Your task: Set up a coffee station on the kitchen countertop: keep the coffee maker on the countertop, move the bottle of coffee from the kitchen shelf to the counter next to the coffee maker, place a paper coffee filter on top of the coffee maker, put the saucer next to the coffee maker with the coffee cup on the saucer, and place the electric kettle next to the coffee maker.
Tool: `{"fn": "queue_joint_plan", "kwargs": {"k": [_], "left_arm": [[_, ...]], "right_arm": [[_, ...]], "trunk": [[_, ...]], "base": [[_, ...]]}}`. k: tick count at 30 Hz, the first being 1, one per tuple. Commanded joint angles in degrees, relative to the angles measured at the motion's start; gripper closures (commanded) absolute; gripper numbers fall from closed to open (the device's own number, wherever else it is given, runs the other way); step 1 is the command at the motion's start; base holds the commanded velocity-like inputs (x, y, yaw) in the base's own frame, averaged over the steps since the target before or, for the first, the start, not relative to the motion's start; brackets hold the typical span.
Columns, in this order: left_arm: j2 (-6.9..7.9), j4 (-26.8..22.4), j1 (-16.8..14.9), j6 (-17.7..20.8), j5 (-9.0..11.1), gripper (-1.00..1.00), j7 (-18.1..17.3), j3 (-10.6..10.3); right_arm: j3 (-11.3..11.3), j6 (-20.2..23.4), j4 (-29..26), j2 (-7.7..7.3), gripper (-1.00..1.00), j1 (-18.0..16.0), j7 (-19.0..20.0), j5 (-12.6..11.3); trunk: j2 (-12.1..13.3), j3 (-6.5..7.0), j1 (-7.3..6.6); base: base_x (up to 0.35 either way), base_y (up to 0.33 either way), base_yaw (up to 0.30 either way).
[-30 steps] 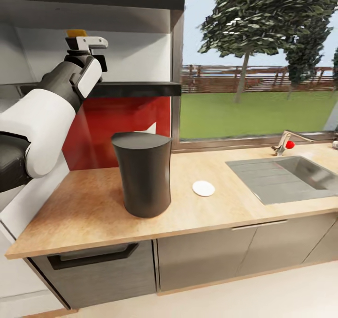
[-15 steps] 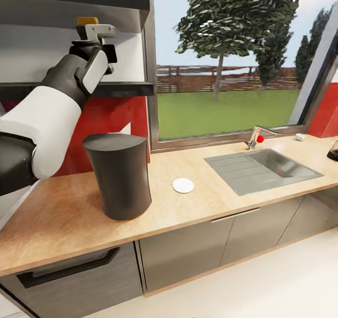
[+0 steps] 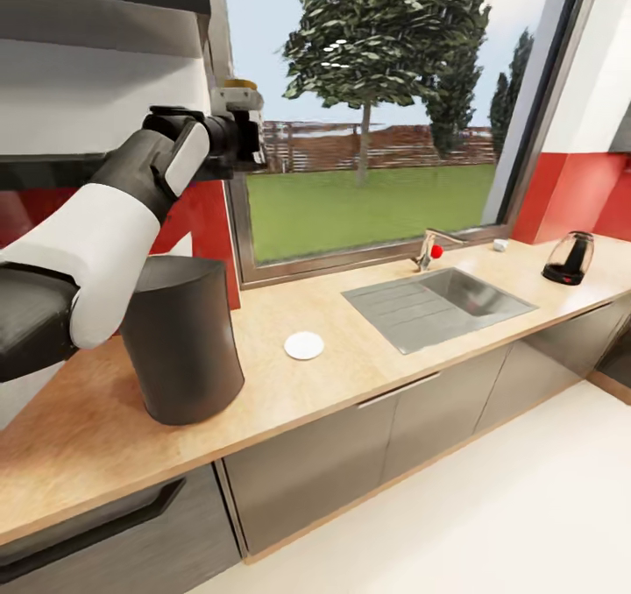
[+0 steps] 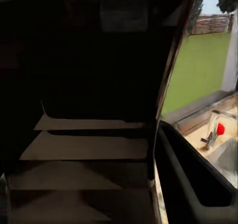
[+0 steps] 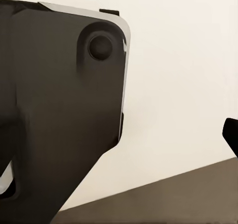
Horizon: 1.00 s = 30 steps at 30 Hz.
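Note:
My left gripper [image 3: 238,108] is raised beside the window frame, shut on the bottle of coffee [image 3: 238,84]; just its amber cap peeks above the white fingers. In the left wrist view the bottle [image 4: 99,60] is a dark mass right up close. Below it stands the dark, cylindrical coffee maker [image 3: 180,340] on the countertop [image 3: 289,401]. A flat white disc, apparently the saucer [image 3: 304,345], lies to its right. The electric kettle [image 3: 568,258] sits far right, and a small white cup [image 3: 499,244] is behind the sink. My right gripper [image 5: 119,154] is open, with one fingertip [image 5: 232,135] at the frame's edge.
A steel sink [image 3: 438,300] with a red-knobbed faucet [image 3: 428,248] lies between the saucer and the kettle. Dark wall shelves [image 3: 53,169] hang at the left above a red backsplash. Behind the counter is a large window. Cabinets and a pale floor lie below.
The camera has swung right, bringing the kettle into view. My left gripper has carried the bottle out from between the shelves, rightward to the window frame.

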Motion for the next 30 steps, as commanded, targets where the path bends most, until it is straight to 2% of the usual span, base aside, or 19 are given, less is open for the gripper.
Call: {"fn": "queue_joint_plan", "kwargs": {"k": [1, 5, 9, 12, 14, 16, 17, 18, 22, 26, 28, 30], "left_arm": [[0.00, -0.24, 0.24, 0.36, 0.10, 1.00, -0.89, -0.09], [-0.35, -1.41, 2.46, 0.58, 0.12, 1.00, -2.33, -0.10], [-1.42, -1.71, 3.35, 0.52, -0.10, 1.00, -2.36, -0.08], [-1.63, -1.99, 5.48, 0.43, -0.36, 1.00, -1.94, -0.09], [-1.66, -2.31, 6.78, 0.38, -0.67, 1.00, -1.84, -0.09], [-1.67, -3.77, 8.74, 0.35, -1.86, 1.00, -1.55, -0.09], [-1.61, -7.08, 11.68, 0.35, -3.73, 1.00, -0.33, -0.10], [-1.52, -9.61, 13.86, 0.34, -4.54, 1.00, 0.95, -0.06], [-1.29, -17.00, 21.41, 0.19, -5.22, 1.00, 4.32, -0.06], [-1.47, -23.13, 27.32, 0.35, -5.16, 1.00, 4.34, -0.16], [-1.54, -27.73, 32.22, 0.41, -5.10, 1.00, 3.65, -0.18], [-1.32, -31.86, 36.84, 0.35, -5.16, 1.00, 1.15, -0.22]], "right_arm": [[-0.47, -0.24, 0.11, 0.01, -1.00, -0.08, -0.22, 0.53], [-0.47, -0.29, 0.11, 0.02, -1.00, -0.09, -0.22, 0.53], [-0.47, -0.31, 0.11, 0.03, -1.00, -0.08, -0.22, 0.53], [-0.40, -0.49, 0.11, 0.03, -1.00, -0.09, -0.22, 0.55], [-0.39, -1.07, 0.11, 0.03, -1.00, -0.09, -0.22, 0.61], [-0.38, -1.85, 0.11, 0.03, -1.00, -0.09, -0.23, 0.68], [-0.38, -2.36, 0.11, 0.03, -1.00, -0.10, -0.22, 0.70], [-0.38, -2.52, 0.11, 0.03, -1.00, -0.08, -0.23, 0.70], [-0.38, -2.83, -0.60, 0.03, -1.00, -0.09, -0.22, 0.64], [-0.38, -3.95, -1.00, 0.03, -1.00, -0.09, -0.22, 0.57], [-0.38, -4.87, -1.07, 0.09, -1.00, -0.09, -0.22, 0.54], [-0.38, -5.08, -1.10, 0.11, -1.00, -0.10, -0.22, 0.54]], "trunk": [[-0.17, -0.11, 0.02], [-0.17, -0.11, 0.02], [-0.17, -0.11, 0.02], [-0.17, -0.11, 0.02], [-0.17, -0.11, 0.02], [-0.17, -0.11, 0.02], [-0.17, -0.11, 0.02], [-0.17, -0.11, 0.02], [-0.17, -0.11, 0.02], [-0.17, -0.11, 0.02], [-0.17, -0.11, 0.02], [-0.17, -0.11, 0.02]], "base": [[0.000, 0.000, -0.300], [0.000, 0.000, -0.300], [0.000, 0.000, -0.298], [0.000, 0.000, -0.148], [-0.005, -0.003, -0.039], [-0.136, -0.085, -0.013], [-0.237, -0.147, -0.003], [-0.255, -0.157, -0.002], [-0.267, -0.165, 0.000], [-0.273, -0.167, 0.000], [-0.275, -0.164, 0.000], [-0.257, -0.143, 0.000]]}}
